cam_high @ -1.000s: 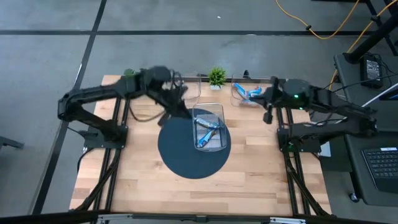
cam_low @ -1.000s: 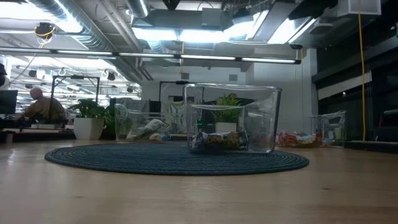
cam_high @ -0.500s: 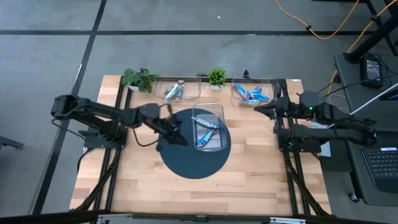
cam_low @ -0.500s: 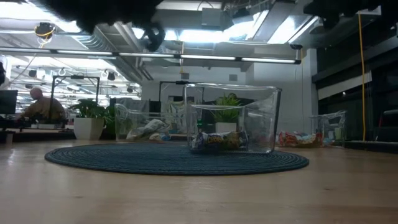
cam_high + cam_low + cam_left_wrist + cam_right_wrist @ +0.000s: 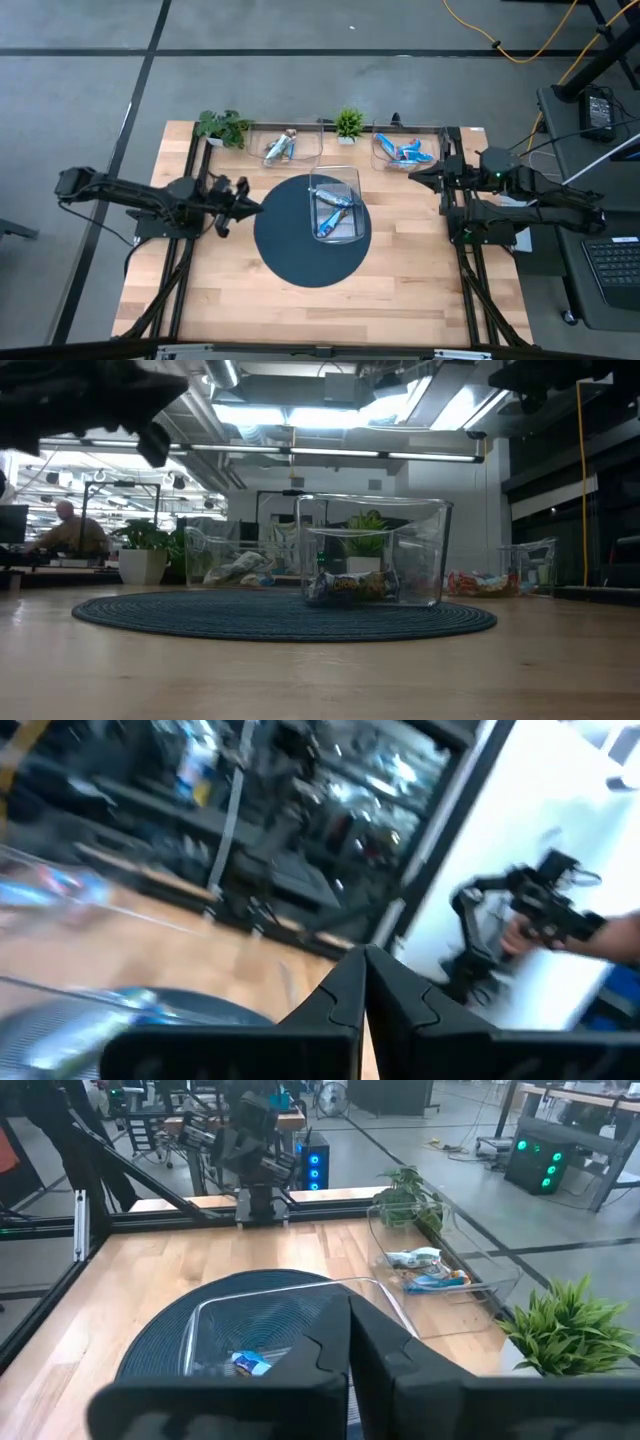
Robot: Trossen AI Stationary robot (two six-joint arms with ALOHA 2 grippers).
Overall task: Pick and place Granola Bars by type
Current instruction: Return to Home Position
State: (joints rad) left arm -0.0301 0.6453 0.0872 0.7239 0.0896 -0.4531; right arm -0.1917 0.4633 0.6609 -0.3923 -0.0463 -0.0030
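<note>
- Your left gripper (image 5: 243,207) hangs at the left edge of the round mat (image 5: 290,255), fingers pressed together and holding nothing.
- Your right gripper (image 5: 416,173) sits right of the mat, just near of the far right bin (image 5: 376,145), also closed and empty.
- Blue bars (image 5: 333,210) lie in the middle bin (image 5: 357,190) on the mat.
- Other blue bars (image 5: 408,152) lie in the far right bin.
- Paler bars (image 5: 281,148) lie in the far left bin (image 5: 255,150).
</note>
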